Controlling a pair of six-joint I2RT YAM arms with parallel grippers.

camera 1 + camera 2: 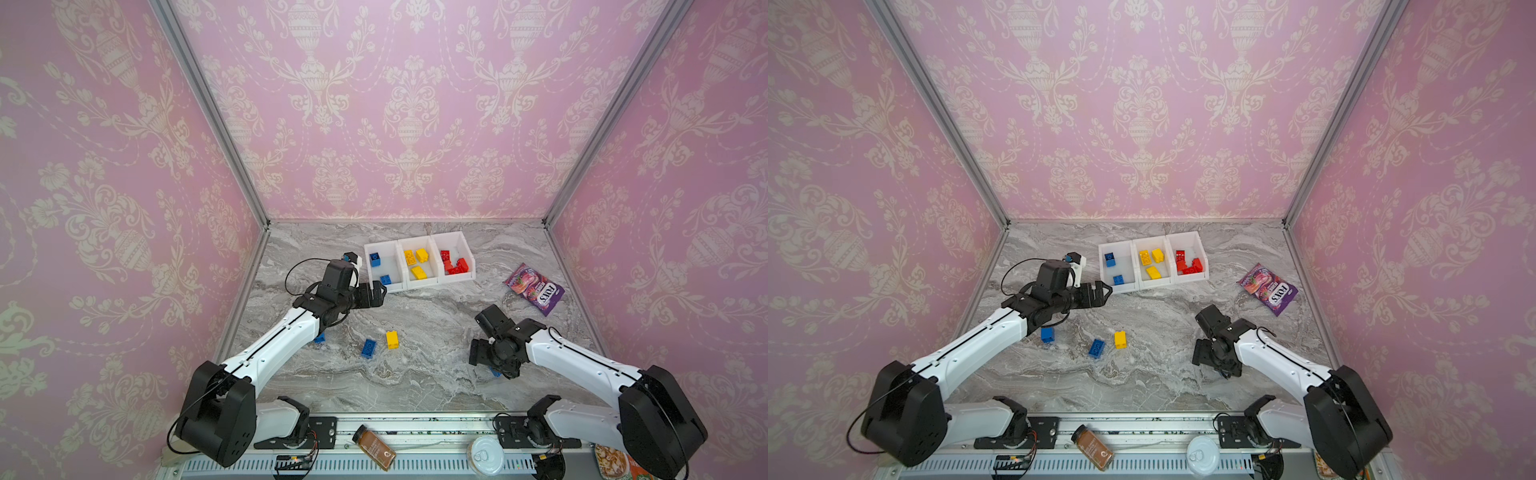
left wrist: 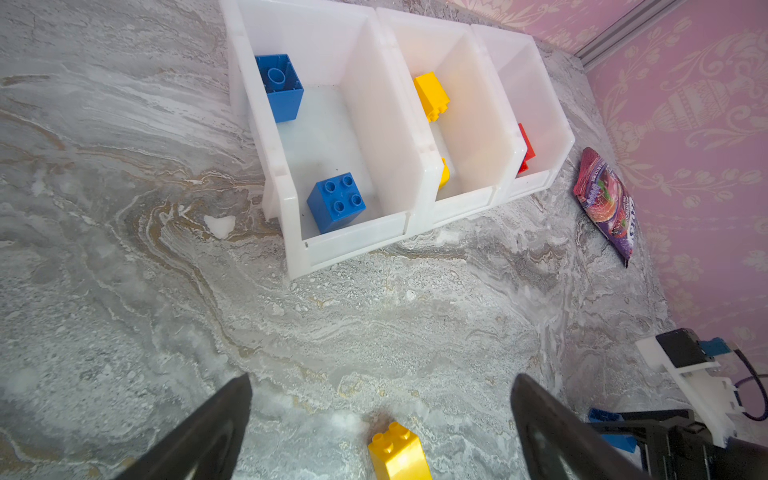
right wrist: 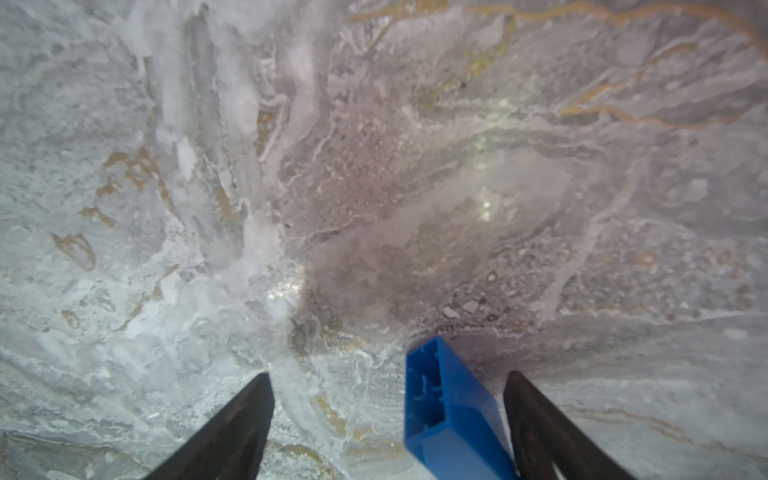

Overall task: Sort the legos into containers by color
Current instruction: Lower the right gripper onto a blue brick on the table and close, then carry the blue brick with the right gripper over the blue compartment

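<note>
Fingers (image 3: 237, 424) of the right gripper (image 3: 388, 376) stand spread, straddling a blue lego (image 3: 451, 411) on the marble table (image 3: 166, 208). The brick sits hard up by one finger with a gap at the other, so nothing's gripped yet. Over at the left gripper (image 2: 381, 376), jaws wide apart too, and empty, tips hovering just short of the near wall of the containers (image 1: 422, 284).

Scoreboard, far side of the table: left bin (image 2: 353, 245) has two blues (image 1: 375, 259), middle bin (image 2: 461, 205) three yellows (image 1: 422, 254), right bin (image 2: 534, 183) a heap of reds (image 1: 455, 266). No loose reds that I can see.

Left on the table: this blue, a yellow lego (image 1: 391, 339) and a second blue (image 1: 368, 348) side by side near the middle, and a third blue (image 1: 1047, 335) tucked beside the left arm (image 1: 976, 349). I'd call it well past halfway.

Right arm (image 1: 582, 365) comes in from the near right, wrist bent down. The left arm stretches long from the near left, gripper roughly level.
</note>
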